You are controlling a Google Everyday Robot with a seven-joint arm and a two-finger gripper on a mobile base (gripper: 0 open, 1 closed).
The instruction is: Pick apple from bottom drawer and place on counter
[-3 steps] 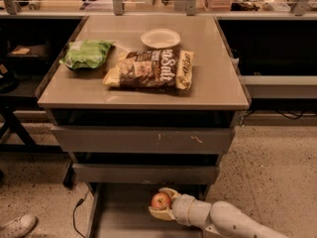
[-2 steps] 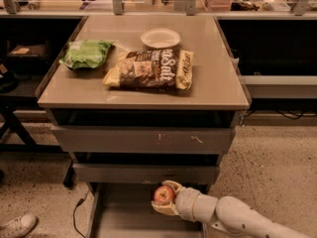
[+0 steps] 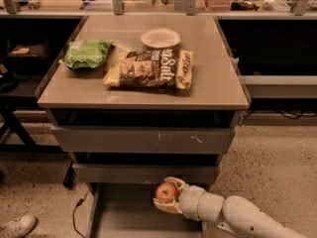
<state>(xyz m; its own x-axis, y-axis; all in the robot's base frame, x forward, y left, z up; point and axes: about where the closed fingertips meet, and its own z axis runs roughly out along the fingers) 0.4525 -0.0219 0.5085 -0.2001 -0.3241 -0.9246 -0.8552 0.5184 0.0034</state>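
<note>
The red apple (image 3: 167,192) with yellowish patches sits between the fingers of my gripper (image 3: 167,195), which is shut on it. The white arm reaches in from the lower right. The apple is held over the open bottom drawer (image 3: 124,217), just in front of the drawer fronts above and a little above the drawer's flat grey floor. The counter (image 3: 208,78) is the beige-grey top of the cabinet, above the gripper.
On the counter lie a green bag (image 3: 86,53), a brown and yellow chip bag (image 3: 151,69) and a white bowl (image 3: 160,37). Two scratched grey drawer fronts (image 3: 143,140) stand above the apple. A shoe (image 3: 17,225) and a cable (image 3: 75,212) are on the floor at left.
The gripper with the apple has shifted slightly right and up over the bottom drawer. The grip on the apple is unchanged.
</note>
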